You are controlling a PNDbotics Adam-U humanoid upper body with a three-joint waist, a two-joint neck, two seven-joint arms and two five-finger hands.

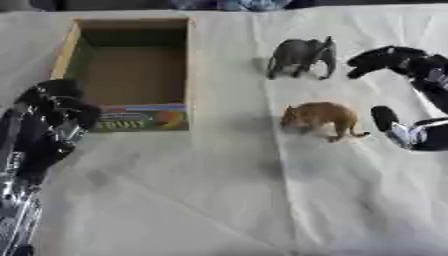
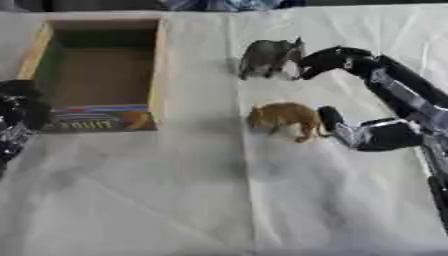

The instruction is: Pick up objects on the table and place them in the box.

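Fingers point(image 2: 337, 56) and thumb of the right hand point(image 2: 385, 135) spread wide just right of the brown animal point(image 2: 284, 119); grey elephant point(image 2: 269, 57) stands farther, box point(image 2: 96, 70) far left on the tabletop point(image 2: 219, 200).

Grey elephant point(image 1: 302, 56), orange-brown animal point(image 1: 320, 118), tan box point(image 1: 129, 67) with a multicoloured printed front, white cloth over the desk point(image 1: 219, 200), black hands
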